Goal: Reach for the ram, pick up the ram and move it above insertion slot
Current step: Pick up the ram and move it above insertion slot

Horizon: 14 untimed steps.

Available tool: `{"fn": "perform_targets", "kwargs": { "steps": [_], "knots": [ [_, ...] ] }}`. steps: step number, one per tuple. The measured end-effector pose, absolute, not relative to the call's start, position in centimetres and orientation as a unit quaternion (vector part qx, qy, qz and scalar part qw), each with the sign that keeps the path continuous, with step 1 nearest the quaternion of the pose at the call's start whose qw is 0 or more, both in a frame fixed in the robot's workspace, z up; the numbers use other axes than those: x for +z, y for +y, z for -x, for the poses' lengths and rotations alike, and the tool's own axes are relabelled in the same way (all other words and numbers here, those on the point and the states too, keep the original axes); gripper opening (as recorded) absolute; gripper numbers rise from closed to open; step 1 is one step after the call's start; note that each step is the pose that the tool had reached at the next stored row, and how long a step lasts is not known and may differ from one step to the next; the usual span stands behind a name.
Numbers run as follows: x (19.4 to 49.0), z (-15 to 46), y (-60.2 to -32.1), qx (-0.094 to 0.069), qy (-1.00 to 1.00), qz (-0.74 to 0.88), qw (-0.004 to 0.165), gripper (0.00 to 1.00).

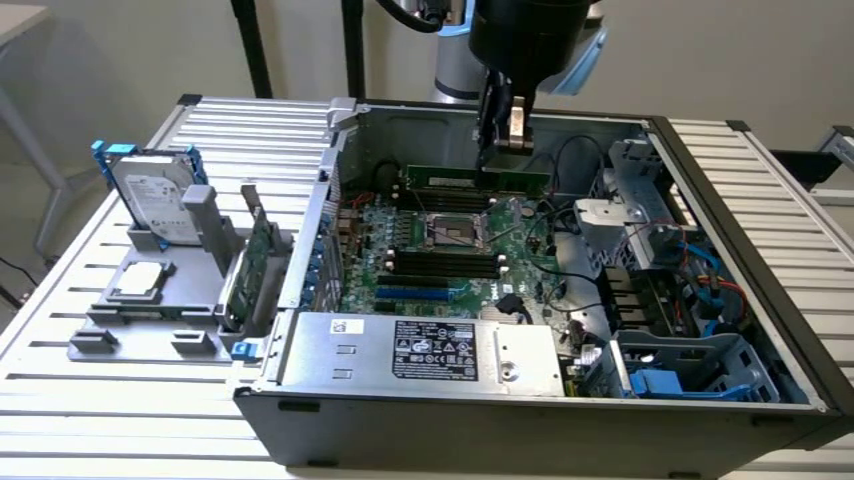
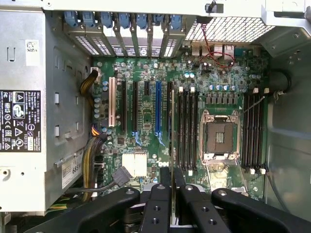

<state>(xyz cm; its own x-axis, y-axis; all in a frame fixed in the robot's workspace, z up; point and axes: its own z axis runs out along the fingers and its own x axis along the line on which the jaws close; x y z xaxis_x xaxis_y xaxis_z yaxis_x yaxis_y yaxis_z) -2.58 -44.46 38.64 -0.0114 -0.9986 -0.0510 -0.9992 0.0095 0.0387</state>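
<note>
Power supply (image 1: 424, 347) with its white label sits nearest you in the open computer case (image 1: 534, 420). Beyond it lies the motherboard (image 1: 441, 250), with the bare CPU socket (image 1: 451, 231) between banks of black memory slots (image 1: 441, 265). Above the far side of the board your end effector (image 1: 509, 140) is closed on the ram (image 1: 477, 178), holding the green stick level over the slots. In the wrist view its black fingers (image 2: 159, 204) pinch the stick edge-on. On the exterior view's left, a hard drive (image 1: 150, 195) stands in a grey fixture on the slatted surface (image 1: 80, 300).
</note>
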Motion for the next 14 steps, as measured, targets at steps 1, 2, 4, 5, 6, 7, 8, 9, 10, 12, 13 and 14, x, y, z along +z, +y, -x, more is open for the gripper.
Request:
{"fn": "perform_targets", "kwargs": {
  "steps": [1,2,4,5,6,7,8,9,10,12,13,14],
  "knots": [
    [38.6,2.6,-44.5,0.032,0.710,0.703,0.005,0.14],
    [38.6,2.6,-44.5,0.032,0.710,0.703,0.005,0.14],
    [38.6,2.6,-44.5,0.032,0.710,0.703,0.005,0.14],
    [38.6,2.6,-44.5,0.032,0.710,0.703,0.005,0.14],
    [38.6,2.6,-44.5,0.032,0.710,0.703,0.005,0.14],
    [38.6,2.5,-44.5,0.032,0.710,0.703,0.005,0.14],
    [38.6,2.4,-44.5,0.032,0.710,0.703,0.005,0.14],
    [38.6,2.2,-44.5,0.032,0.710,0.703,0.005,0.14],
    [38.6,2.0,-44.5,0.032,0.710,0.703,0.005,0.14],
    [38.6,1.3,-44.5,0.033,0.709,0.704,0.005,0.14],
    [38.6,1.0,-44.5,0.033,0.709,0.705,0.006,0.14],
    [38.6,0.7,-44.5,0.033,0.708,0.705,0.006,0.14]
  ]
}}
